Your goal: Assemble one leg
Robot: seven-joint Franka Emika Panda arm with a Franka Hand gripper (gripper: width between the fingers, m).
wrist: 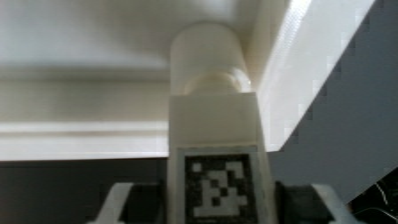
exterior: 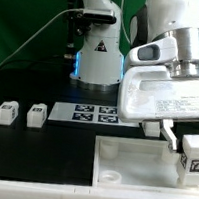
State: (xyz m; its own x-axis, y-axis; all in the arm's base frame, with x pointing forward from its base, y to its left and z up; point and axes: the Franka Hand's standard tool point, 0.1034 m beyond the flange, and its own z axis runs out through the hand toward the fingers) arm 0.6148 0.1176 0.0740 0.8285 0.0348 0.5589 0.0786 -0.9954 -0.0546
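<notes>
The claw (wrist: 217,210) pinches the leg (wrist: 215,120), aiming its rounded tip into a corner of the square tray piece (exterior: 130,160), presumably to seat it

No words, brand names or numbers are showing legibly. Black-and-white square fiducial tags are serving as signs. One is sitting on the face of the small white plastic leg block (wrist: 217,185) that the tool (wrist: 214,205) is clamping. Another is showing on a second small white block (exterior: 5,112) lying on the black table (exterior: 52,138), and another on its neighbouring white block (exterior: 36,113). Several are lining the thin flat white marker board (exterior: 91,113). Faint grey print is running across the tool's white body, too small to read.
</notes>
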